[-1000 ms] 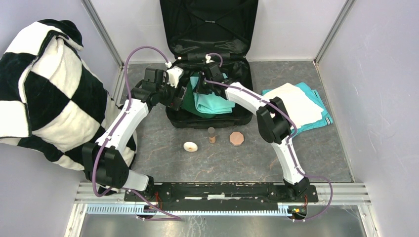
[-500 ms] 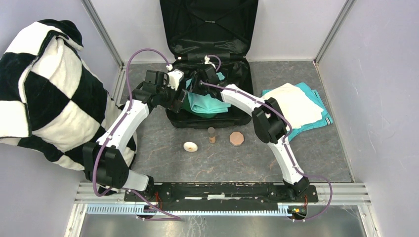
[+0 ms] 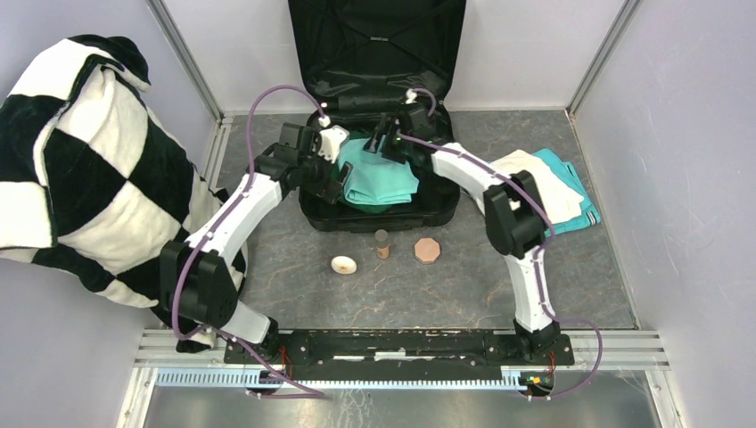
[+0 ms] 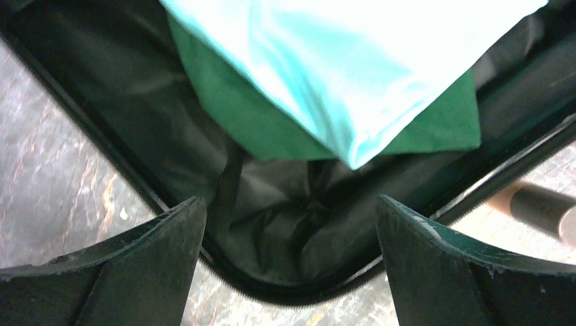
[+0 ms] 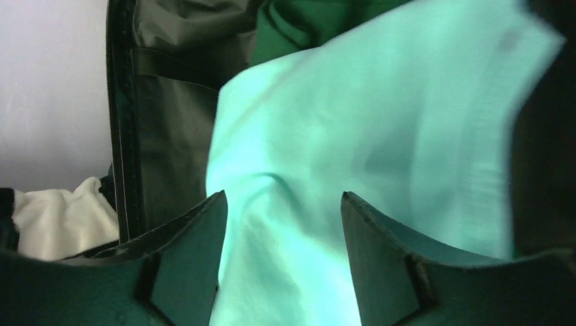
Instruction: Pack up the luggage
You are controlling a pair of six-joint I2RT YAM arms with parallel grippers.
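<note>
Lying folded: teal cloth over green cloth, inside black fabric-lined luggage.

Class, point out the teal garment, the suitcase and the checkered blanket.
teal garment [image 3: 379, 178]: top view, centre of the fold.
suitcase [image 3: 374, 40]: top view, raised lid's lining.
checkered blanket [image 3: 80, 178]: top view, a black square.
</note>
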